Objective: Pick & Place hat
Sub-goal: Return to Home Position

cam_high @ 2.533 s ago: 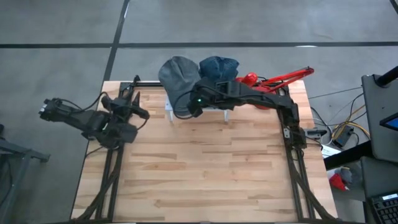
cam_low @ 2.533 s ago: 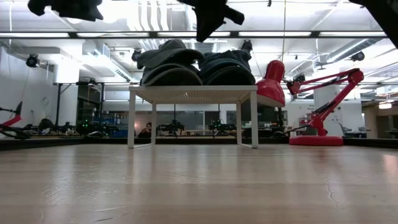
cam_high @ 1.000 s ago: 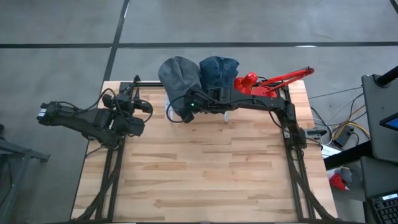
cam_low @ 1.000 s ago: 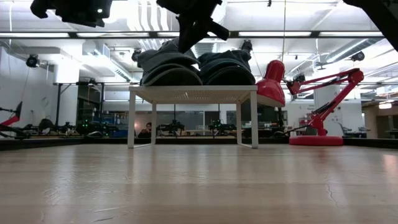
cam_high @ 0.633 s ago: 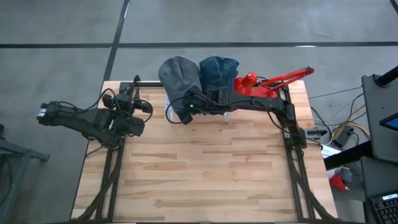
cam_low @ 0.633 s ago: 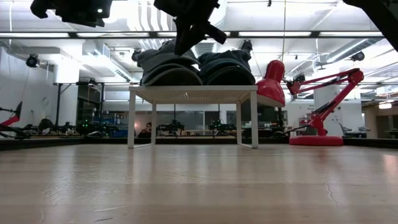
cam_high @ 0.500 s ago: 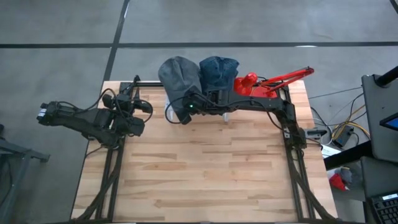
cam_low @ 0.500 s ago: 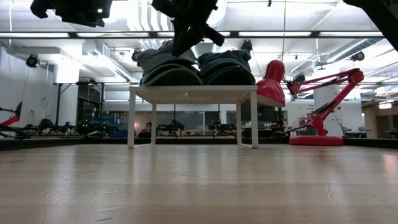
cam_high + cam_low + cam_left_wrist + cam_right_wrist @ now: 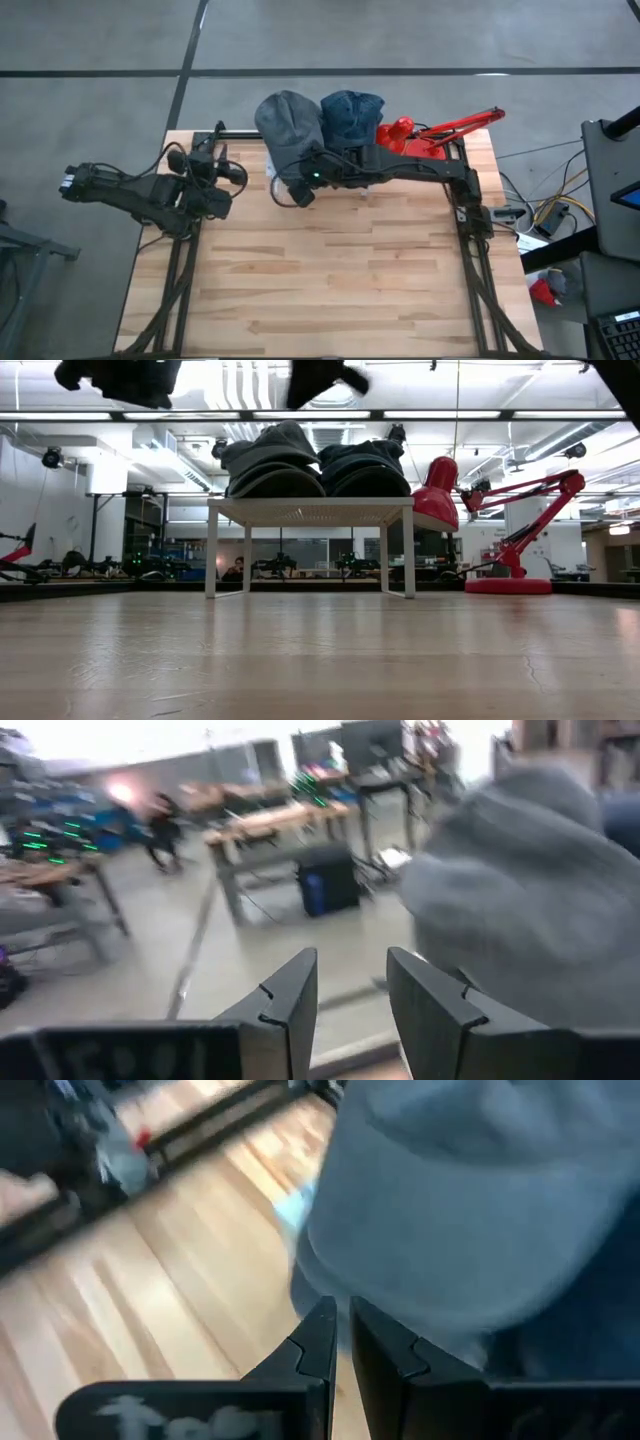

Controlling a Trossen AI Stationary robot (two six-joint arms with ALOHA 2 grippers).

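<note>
Two stacks of hats lie side by side on a small white stand (image 9: 310, 511) at the table's far edge: a grey stack (image 9: 287, 124) (image 9: 270, 461) and a blue stack (image 9: 351, 113) (image 9: 366, 464), each hat resting on its brim. My right gripper (image 9: 297, 193) (image 9: 342, 1342) hangs shut above the near side of the grey stack (image 9: 480, 1200), touching nothing; only its lower part shows at the top of the low view (image 9: 318, 374). My left gripper (image 9: 232, 175) (image 9: 352, 988) waits open to the left of the stand, facing the table's far edge.
A red desk lamp (image 9: 432, 133) (image 9: 500, 530) stands at the far right corner, its shade beside the blue stack. The wooden table (image 9: 320, 280) stretches bare toward the near edge. Cables and equipment (image 9: 545, 215) lie beyond the right edge.
My right gripper has drawn back a little from just above the grey stack's near brim toward the table's near edge. Both stacks have stayed as they were on the stand.
</note>
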